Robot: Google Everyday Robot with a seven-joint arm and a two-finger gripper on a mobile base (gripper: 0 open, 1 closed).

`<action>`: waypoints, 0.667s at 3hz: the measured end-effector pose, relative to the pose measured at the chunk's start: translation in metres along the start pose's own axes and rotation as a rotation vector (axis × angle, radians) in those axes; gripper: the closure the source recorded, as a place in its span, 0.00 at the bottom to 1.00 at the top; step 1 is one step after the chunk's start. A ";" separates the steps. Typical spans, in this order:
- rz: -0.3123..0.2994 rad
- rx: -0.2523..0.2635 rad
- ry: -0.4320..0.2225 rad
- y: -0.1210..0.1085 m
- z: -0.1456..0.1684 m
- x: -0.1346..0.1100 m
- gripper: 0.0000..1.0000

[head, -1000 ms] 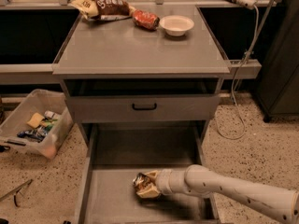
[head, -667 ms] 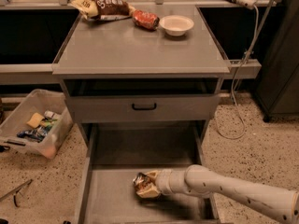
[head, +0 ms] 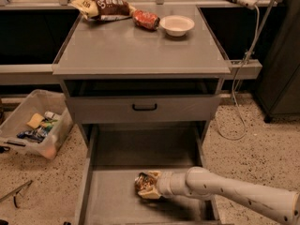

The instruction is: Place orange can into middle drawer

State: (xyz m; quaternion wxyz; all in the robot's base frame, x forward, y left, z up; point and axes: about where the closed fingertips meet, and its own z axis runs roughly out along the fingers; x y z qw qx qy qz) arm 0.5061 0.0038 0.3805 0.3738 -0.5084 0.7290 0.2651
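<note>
The orange can (head: 142, 182) is shiny gold-orange and dented, and lies low in the open middle drawer (head: 110, 198), near the middle of its grey floor. My gripper (head: 150, 186) reaches in from the right on a white arm and is opening at the can, with tan fingers (head: 151, 194) above and below it. I cannot tell whether the can touches the drawer floor.
Above the open drawer is a grey drawer front with a small black handle (head: 144, 107). On the cabinet top stand a snack bag (head: 101, 6), a red can (head: 146, 19) and a white bowl (head: 176, 25). A clear bin (head: 33, 124) sits on the floor at left. A white cable (head: 244, 78) hangs at right.
</note>
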 end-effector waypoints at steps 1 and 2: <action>0.000 0.000 0.000 0.000 0.000 0.000 0.00; 0.000 0.000 0.000 0.000 0.000 0.000 0.00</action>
